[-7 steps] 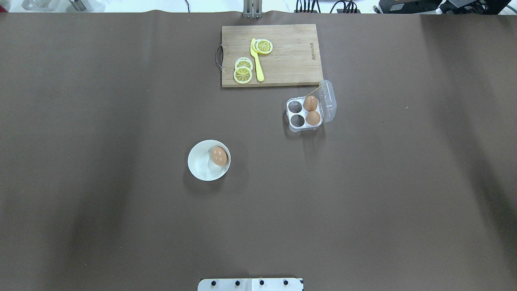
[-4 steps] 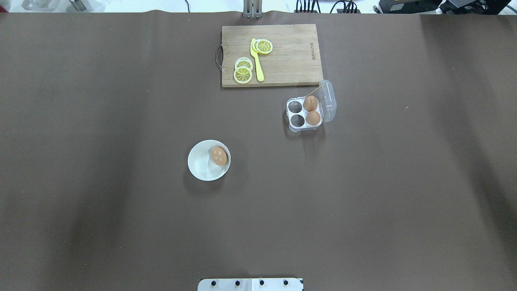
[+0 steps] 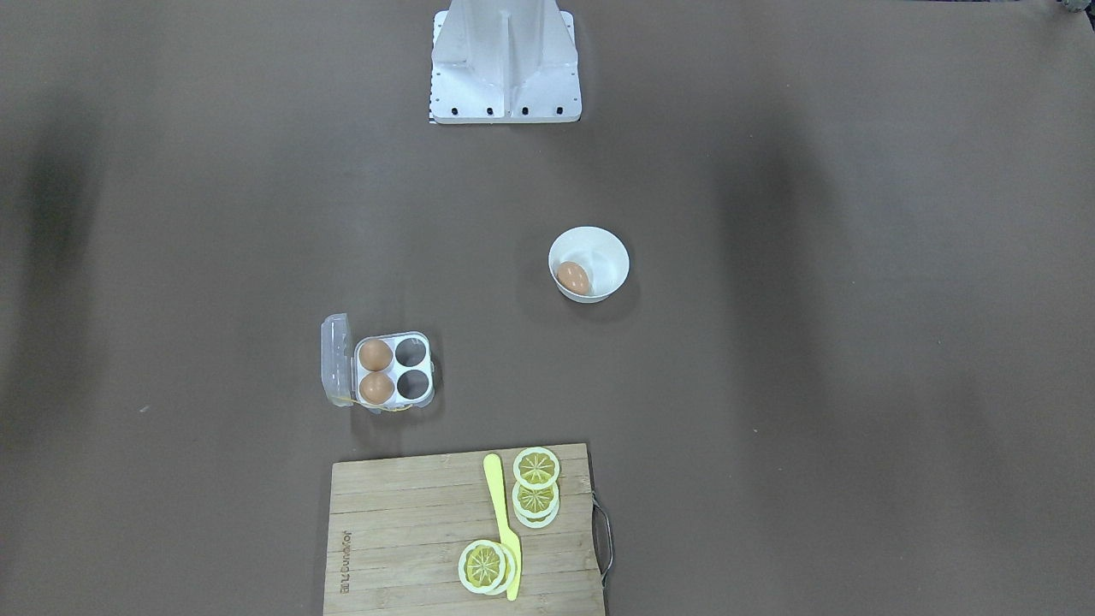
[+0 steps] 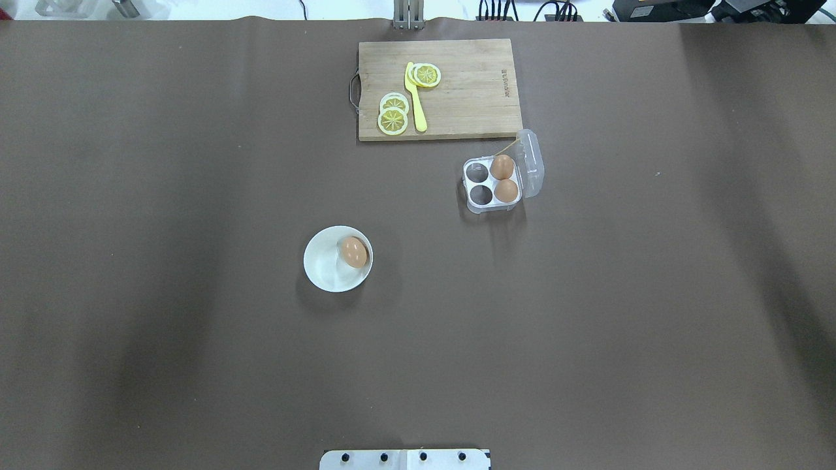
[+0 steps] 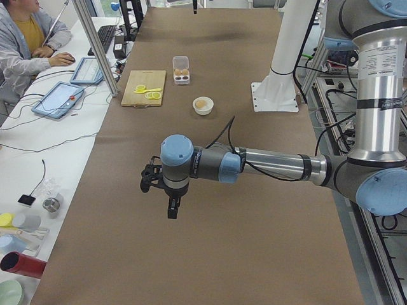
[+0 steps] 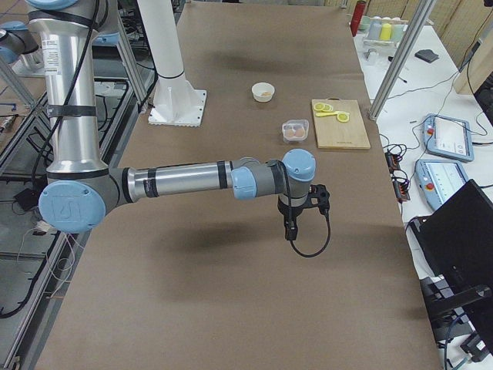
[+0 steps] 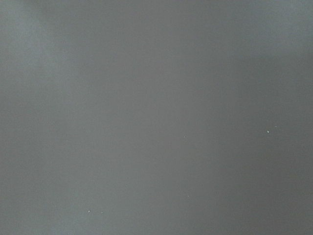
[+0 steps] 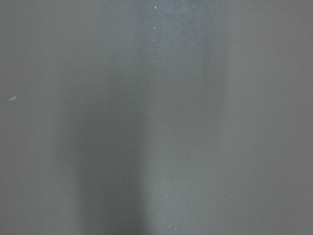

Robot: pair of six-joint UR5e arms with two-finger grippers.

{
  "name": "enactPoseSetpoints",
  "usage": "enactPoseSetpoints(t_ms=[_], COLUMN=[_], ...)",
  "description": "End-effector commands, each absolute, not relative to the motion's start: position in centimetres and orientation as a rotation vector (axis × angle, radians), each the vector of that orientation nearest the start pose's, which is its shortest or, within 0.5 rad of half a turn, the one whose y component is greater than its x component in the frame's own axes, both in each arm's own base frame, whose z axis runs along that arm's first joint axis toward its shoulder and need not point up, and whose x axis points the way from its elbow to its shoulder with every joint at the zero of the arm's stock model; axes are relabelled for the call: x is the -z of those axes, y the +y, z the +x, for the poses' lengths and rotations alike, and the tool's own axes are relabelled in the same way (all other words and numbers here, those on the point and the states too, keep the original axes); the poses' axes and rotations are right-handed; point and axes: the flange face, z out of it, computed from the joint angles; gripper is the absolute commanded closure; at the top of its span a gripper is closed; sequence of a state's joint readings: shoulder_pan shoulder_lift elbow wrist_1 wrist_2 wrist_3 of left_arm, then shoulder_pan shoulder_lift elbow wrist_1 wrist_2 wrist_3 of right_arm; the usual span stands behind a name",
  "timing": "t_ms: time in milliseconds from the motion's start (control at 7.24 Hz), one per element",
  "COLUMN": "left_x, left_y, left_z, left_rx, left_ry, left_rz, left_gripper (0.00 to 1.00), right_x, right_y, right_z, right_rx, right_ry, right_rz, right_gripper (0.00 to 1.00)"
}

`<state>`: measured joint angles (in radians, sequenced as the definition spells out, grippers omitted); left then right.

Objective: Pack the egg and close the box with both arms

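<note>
One orange-brown egg (image 4: pixel 354 252) lies in a round white bowl (image 4: pixel 324 266) left of the table's middle; it also shows in the front-facing view (image 3: pixel 573 277). The clear egg box (image 4: pixel 481 194) stands open to the right of centre, its lid (image 4: pixel 531 163) folded back. Two eggs (image 4: pixel 501 166) (image 4: pixel 506 190) fill its right cells and the two left cells are bare. My left gripper (image 5: pixel 171 207) shows only in the exterior left view, my right gripper (image 6: pixel 290 228) in the exterior right view and, small, at the top of the left one. Both hang over bare table far from the box. I cannot tell whether they are open or shut.
A wooden cutting board (image 4: pixel 470 91) with lemon slices (image 4: pixel 392 120) and a yellow knife (image 4: pixel 415 98) lies just beyond the box at the far edge. The robot base plate (image 4: pixel 405 459) sits at the near edge. An operator (image 5: pixel 25 38) sits at a side desk.
</note>
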<state>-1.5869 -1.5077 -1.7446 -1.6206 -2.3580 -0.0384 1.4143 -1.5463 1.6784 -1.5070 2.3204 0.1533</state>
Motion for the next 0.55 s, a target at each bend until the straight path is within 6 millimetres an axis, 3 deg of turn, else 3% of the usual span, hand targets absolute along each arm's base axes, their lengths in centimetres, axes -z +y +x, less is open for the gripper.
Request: enactPoseSetpoints(t_ms=[0, 415], left_x=[-60.4, -59.0], left_y=[-46.5, -46.4], left_z=[-6.4, -6.2], left_rx=[-0.013, 0.021], left_ry=[0.859, 0.864], left_rz=[0.12, 0.122], left_gripper=[0.02, 0.02], right_x=[-58.6, -57.7], right_y=[-51.6, -52.1], right_z=[-1.8, -2.6], right_rx=[0.081, 0.098], right_ry=[-0.768, -0.771], right_rz=[0.07, 0.081], right_gripper=[0.0, 0.0])
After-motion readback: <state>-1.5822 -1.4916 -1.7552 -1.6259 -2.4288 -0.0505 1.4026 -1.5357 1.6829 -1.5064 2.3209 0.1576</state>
